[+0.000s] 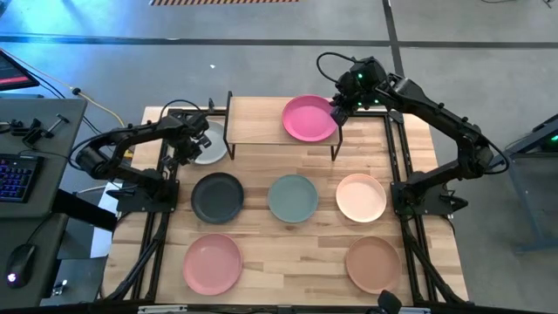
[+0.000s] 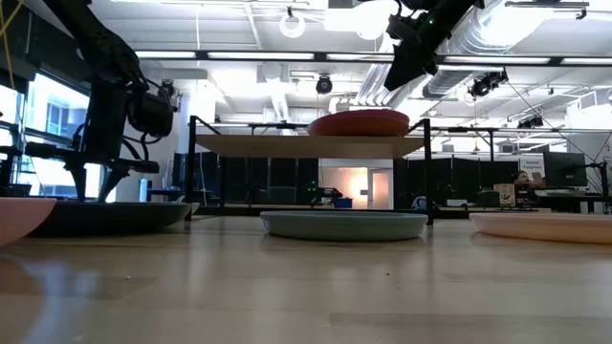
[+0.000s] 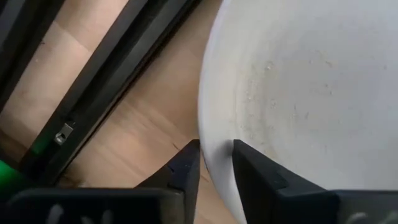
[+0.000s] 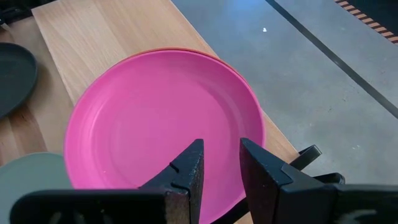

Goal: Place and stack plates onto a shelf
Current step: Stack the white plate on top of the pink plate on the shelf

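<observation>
Left gripper: the left gripper [image 3: 214, 163] straddles the rim of the round matte white-grey plate [image 1: 207, 145], one finger inside and one outside; whether it has clamped yet I cannot tell.
Right gripper: the right gripper [image 4: 217, 163] hangs above the near edge of the round matte magenta plate [image 4: 158, 121], jaws parted and holding nothing.
Shelf: the low light-wood shelf on thin black legs [image 1: 253, 119] stands at the far middle of the table, between the two arms.
Done: the magenta plate rests on the shelf's right half; a thin orange-red rim showing under it in the right wrist view suggests a terracotta plate [image 4: 186, 51] beneath, so two plates appear stacked.
Left on table: the white-grey plate just beside the shelf's left end, the charcoal plate [image 1: 217, 196], the sage green plate [image 1: 293, 197], the cream-peach plate [image 1: 361, 197], the light pink plate [image 1: 212, 262] and the tan plate [image 1: 372, 263].
Progress: by my judgement about a quarter done, six plates to go; the shelf's left half is bare.
Step in hand: likely the pick-up of the white-grey plate.
Look of the white-grey plate: flat on the tabletop, pale chalky surface with faint specks, low rounded rim.
</observation>
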Tool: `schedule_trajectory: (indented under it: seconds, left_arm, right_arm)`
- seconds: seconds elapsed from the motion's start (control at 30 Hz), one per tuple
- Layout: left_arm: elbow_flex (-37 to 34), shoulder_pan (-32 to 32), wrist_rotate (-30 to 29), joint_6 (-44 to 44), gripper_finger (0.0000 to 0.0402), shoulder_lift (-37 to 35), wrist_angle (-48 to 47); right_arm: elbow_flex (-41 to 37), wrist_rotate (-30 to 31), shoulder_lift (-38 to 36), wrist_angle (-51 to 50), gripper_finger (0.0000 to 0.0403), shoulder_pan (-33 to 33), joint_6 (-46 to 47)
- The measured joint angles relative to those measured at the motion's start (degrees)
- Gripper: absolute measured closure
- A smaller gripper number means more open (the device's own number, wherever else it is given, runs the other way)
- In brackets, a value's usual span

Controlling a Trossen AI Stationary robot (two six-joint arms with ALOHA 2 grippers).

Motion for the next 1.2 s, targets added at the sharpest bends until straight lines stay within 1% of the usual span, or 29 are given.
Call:
schedule_trajectory:
  seconds: [0.17,0.23,0.4,0.57,0.77,1.2]
  left_arm:
    - [0.1,0.0,-0.5,0.0,0.0377,0.0,0.0]
    - [0.1,0.0,-0.7,0.0,0.0391,0.0,0.1]
    - [0.2,0.0,-0.5,0.2,0.039,-0.1,0.2]
    - [0.0,0.0,-0.6,3.3,0.0398,-2.3,0.2]
    - [0.0,0.0,-1.3,3.6,0.0401,-7.5,-0.6]
    - [-0.2,0.0,-3.7,3.2,0.0401,-21.0,-6.4]
  right_arm:
    - [0.0,0.0,0.0,0.0,0.032,0.0,-0.1]
    - [0.0,0.0,0.0,0.0,0.032,0.0,-0.1]
    - [0.0,0.0,0.0,0.0,0.032,0.0,-0.7]
    - [0.0,0.0,0.0,0.0,0.032,0.0,-1.6]
    - [0.0,0.0,0.0,0.0,0.032,0.0,-1.6]
    - [0.0,0.0,0.0,0.0,0.032,0.0,-1.6]
